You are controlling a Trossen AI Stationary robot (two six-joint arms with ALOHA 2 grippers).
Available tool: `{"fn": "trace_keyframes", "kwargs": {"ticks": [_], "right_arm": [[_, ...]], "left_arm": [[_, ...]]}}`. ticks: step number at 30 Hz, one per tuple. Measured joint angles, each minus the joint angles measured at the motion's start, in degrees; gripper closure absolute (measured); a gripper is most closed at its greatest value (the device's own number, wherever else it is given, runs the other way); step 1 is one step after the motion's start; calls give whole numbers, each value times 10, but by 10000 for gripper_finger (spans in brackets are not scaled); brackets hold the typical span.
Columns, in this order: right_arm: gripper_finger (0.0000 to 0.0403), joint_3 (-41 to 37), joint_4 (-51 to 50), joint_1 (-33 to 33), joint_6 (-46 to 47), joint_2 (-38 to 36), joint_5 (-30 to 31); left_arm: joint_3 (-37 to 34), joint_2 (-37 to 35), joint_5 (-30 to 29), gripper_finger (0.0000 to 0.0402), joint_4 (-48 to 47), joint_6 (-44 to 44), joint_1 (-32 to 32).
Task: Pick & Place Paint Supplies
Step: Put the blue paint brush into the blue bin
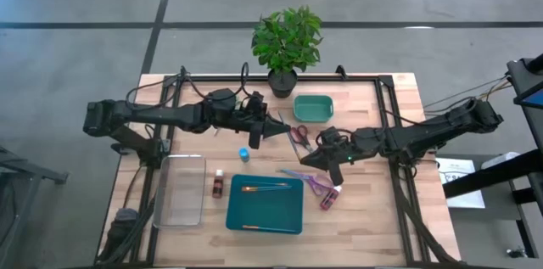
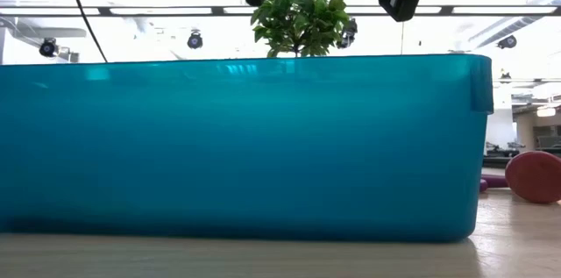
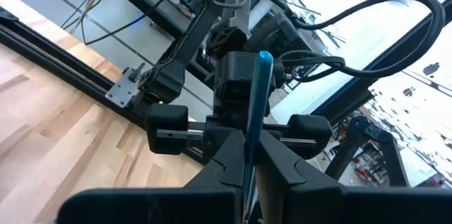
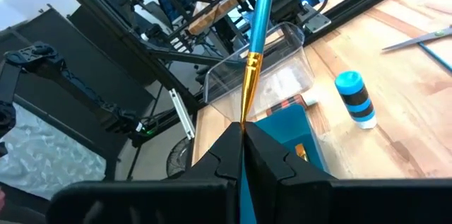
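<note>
My left gripper (image 1: pixel 270 133) (image 3: pixel 247 150) hovers over the table's middle, shut on a blue brush (image 3: pixel 256 97). My right gripper (image 1: pixel 307 160) (image 4: pixel 241 131) faces it from the right, shut on the same brush's gold ferrule. The high view shows the brush as a thin line. A teal tray (image 1: pixel 264 204) (image 2: pixel 245 146) holds blue-handled brushes (image 1: pixel 263 187). A blue bottle (image 1: pixel 243 155) (image 4: pixel 353 100) stands upright. A dark red bottle (image 1: pixel 218 186) and a pinkish bottle (image 1: pixel 328 198) lie on the wood. My left gripper pinches the blue brush's handle (image 3: pixel 247 136) between its two fingers, which point toward the table's right. The brush is lifted clear, and its rounded blue end (image 3: pixel 265 57) stands free beyond the fingers. My right gripper pinches the same brush at the lower end of the gold ferrule (image 4: pixel 245 111) between both fingers, which point toward the table's left. The blue handle (image 4: pixel 261 12) rises away from the fingers and leaves the picture. The brush is clear of the table.
A clear container (image 1: pixel 180 190) (image 4: pixel 275 68) sits left of the tray. Red scissors (image 1: pixel 299 136) lie between the grippers and purple scissors (image 1: pixel 310 180) by the tray's right corner. A green bowl (image 1: pixel 313 108) and a potted plant (image 1: pixel 286 44) stand at the far edge.
</note>
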Motion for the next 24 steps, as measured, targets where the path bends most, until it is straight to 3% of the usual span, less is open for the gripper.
{"fn": "trace_keyframes", "kwargs": {"ticks": [6, 17, 24], "right_arm": [[363, 1, 9, -2, 22, -3, 9], [197, 1, 3, -1, 31, -2, 40], [166, 1, 2, -1, 40, -2, 67]], "left_arm": [[0, 2, 13, 387, -16, 7, -1], [0, 1, 54, 387, -51, 25, -2], [0, 1, 112, 387, -108, 65, -20]]}}
